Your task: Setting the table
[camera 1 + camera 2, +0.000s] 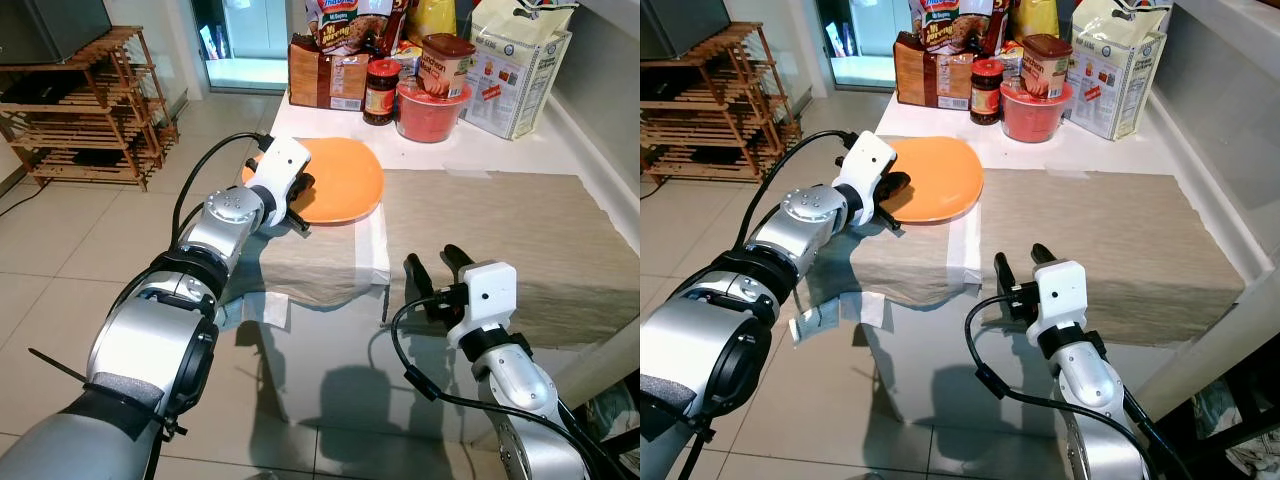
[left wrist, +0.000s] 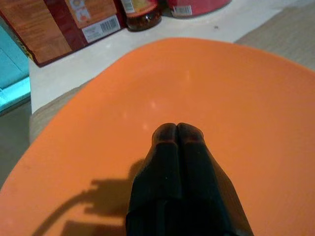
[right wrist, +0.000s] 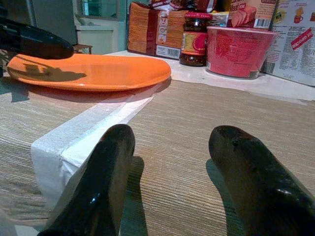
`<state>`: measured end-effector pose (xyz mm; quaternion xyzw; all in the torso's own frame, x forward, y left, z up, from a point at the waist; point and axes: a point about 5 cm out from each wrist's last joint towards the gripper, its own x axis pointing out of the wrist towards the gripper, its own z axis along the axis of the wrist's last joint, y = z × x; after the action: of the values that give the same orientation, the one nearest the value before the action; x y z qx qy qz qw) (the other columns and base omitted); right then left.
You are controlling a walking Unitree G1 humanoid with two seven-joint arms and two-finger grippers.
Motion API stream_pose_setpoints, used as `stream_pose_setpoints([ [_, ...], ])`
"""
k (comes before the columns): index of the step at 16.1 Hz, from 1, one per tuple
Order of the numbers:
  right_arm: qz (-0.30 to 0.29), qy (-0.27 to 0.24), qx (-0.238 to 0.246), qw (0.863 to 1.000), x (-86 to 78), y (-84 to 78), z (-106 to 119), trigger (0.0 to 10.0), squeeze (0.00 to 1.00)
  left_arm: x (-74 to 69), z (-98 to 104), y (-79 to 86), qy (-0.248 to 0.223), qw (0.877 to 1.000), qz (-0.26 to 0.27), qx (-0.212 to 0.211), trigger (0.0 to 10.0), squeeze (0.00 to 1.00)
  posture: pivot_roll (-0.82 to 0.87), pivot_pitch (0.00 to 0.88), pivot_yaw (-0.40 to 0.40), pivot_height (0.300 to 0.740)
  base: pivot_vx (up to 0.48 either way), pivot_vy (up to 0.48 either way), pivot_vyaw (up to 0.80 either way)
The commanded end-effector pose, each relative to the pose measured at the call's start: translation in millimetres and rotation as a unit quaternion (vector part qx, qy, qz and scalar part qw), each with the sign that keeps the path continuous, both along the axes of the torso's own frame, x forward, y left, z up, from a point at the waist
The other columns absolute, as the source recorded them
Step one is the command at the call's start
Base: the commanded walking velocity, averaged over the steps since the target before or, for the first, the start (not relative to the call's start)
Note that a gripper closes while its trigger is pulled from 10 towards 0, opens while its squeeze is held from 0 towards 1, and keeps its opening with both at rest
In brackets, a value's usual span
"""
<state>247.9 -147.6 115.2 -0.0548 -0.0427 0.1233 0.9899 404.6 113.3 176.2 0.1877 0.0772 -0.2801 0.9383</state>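
Left gripper [image 1: 300, 205], fingers pressed together, hovers above the plate [image 1: 340, 180]; right gripper [image 1: 440, 275] gapes empty, nearer the mat [image 1: 500, 240].

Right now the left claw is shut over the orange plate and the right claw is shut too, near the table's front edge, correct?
Not quite. The right claw is open: the right wrist view shows its two fingers spread apart above the table runner. The rest holds: the left claw is shut over the orange plate.
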Motion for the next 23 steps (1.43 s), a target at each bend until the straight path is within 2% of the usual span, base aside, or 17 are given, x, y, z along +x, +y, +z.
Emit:
stream_pose_setpoints([
  [1,0.001,-0.002,-0.004,1.000,-0.9,0.9,3,10.0,0.00,2.1,6,-2.8,0.005,1.000,-0.005,0.010,10.0,0.00,-0.06,0.000,0.040,0.740,0.000,0.000,0.00],
  [5,0.002,0.001,-0.005,1.000,-1.7,1.7,1,10.0,0.00,-0.3,1,-11.3,0.021,0.999,-0.031,0.030,10.0,0.00,-0.06,0.000,0.040,0.740,0.000,0.000,0.00],
  [12,0.006,0.005,-0.006,1.000,0.2,2.3,0,10.0,0.00,-8.9,-16,-19.1,0.061,0.995,-0.077,0.027,10.0,0.00,-0.05,0.000,0.035,0.740,0.000,0.000,0.00],
  [16,0.009,0.010,-0.007,1.000,0.3,3.1,-2,10.0,0.00,-15.9,-22,-27.6,0.089,0.988,-0.126,0.017,10.0,0.00,-0.04,0.000,0.032,0.740,0.000,0.000,0.00],
  [18,0.010,0.012,-0.007,1.000,0.4,3.4,-3,10.0,0.00,-17.8,-20,-30.7,0.092,0.985,-0.148,0.009,10.0,0.00,-0.03,0.000,0.032,0.740,0.000,0.000,0.00],
  [23,0.012,0.019,-0.008,1.000,1.1,3.6,-7,10.0,0.00,-23.0,3,-43.1,0.067,0.976,-0.204,-0.020,10.0,0.00,-0.02,0.000,0.028,0.740,0.000,0.000,0.00],
])
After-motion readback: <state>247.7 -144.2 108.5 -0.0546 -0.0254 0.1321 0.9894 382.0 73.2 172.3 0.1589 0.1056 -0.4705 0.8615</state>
